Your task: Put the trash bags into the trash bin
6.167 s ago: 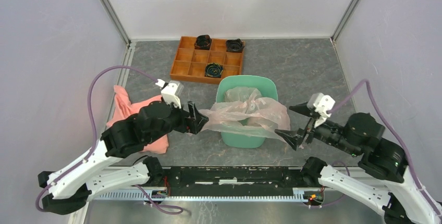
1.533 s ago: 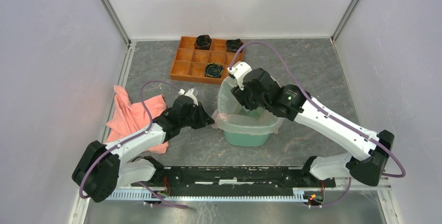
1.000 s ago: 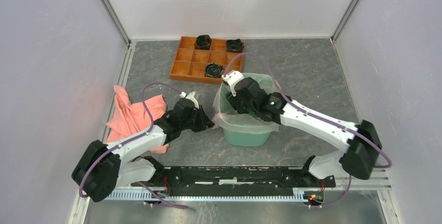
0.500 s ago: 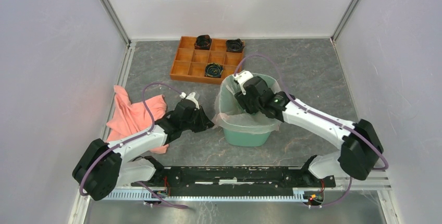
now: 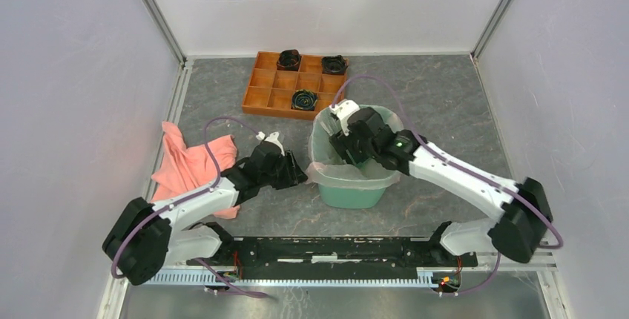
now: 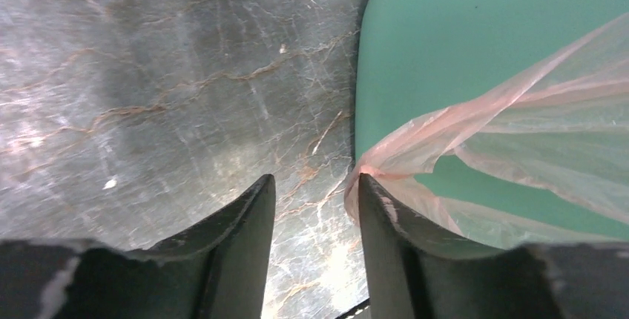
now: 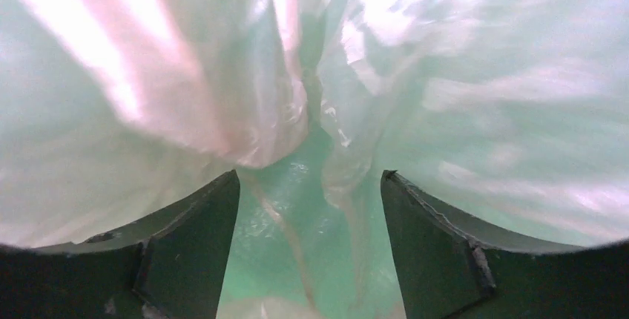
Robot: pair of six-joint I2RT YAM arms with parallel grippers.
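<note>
The mint-green trash bin (image 5: 348, 194) stands mid-table. The translucent pale-pink trash bag (image 5: 326, 176) lines it, its film folded over the rim. My right gripper (image 5: 348, 152) reaches down inside the bin, open and empty, with bag film (image 7: 222, 74) and the green bottom (image 7: 311, 245) before it. My left gripper (image 5: 297, 174) is low by the bin's left side, open. In the left wrist view the bag's hanging corner (image 6: 386, 174) touches the inner side of one fingertip (image 6: 371, 193), at the gap between the fingers; the bin wall (image 6: 445, 52) is beside it.
An orange compartment tray (image 5: 259, 96) with black rolls stands behind the bin. A salmon-pink cloth (image 5: 189, 163) lies at the left, under the left arm. Grey enclosure walls surround the marbled tabletop (image 6: 148, 74).
My right gripper has moved left and down into the bin. The left gripper has edged toward the bin's left side. The bag stays spread over the rim.
</note>
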